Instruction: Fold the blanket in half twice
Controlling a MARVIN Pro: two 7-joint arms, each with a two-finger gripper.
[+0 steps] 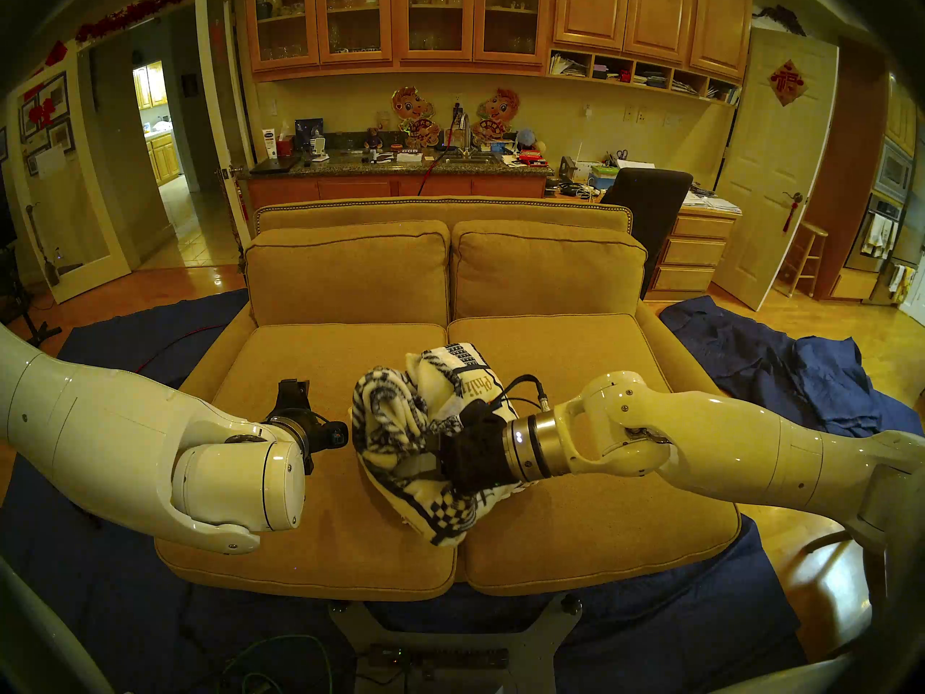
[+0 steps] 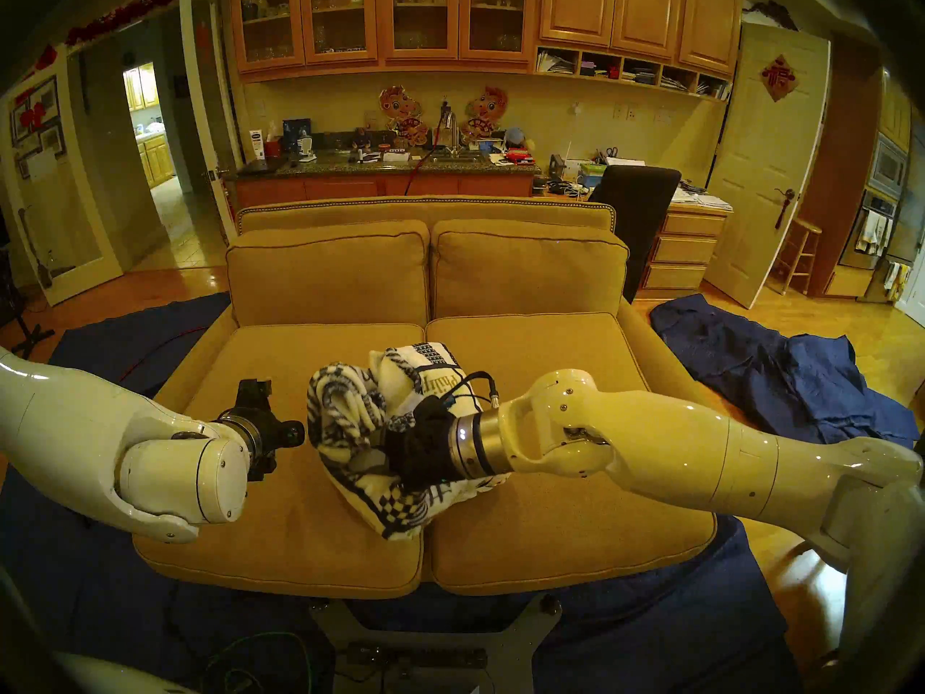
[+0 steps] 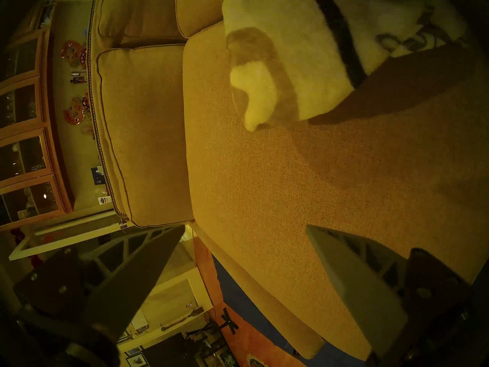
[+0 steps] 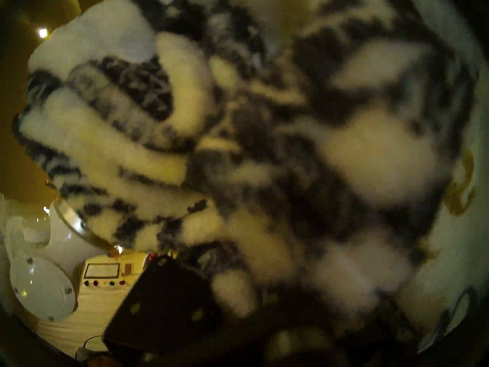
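Blanket [image 1: 435, 427]: bunched in a heap, found on the sofa [image 1: 310, 357] at the seam between its seat cushions.
Right claw [image 1: 440, 452]: clamped into the blanket's folds.
Left claw [image 3: 243, 226]: spread wide, empty, held over the left cushion.

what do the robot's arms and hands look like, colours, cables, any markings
Both arms have glossy cream-white rounded shells with small dark screws. The right arm ends in a silver metal wrist ring with a lit dot, and a black cable loops over it. The left hand and right hand are black; the left one's fingers are grey wedges with lattice cut-outs.
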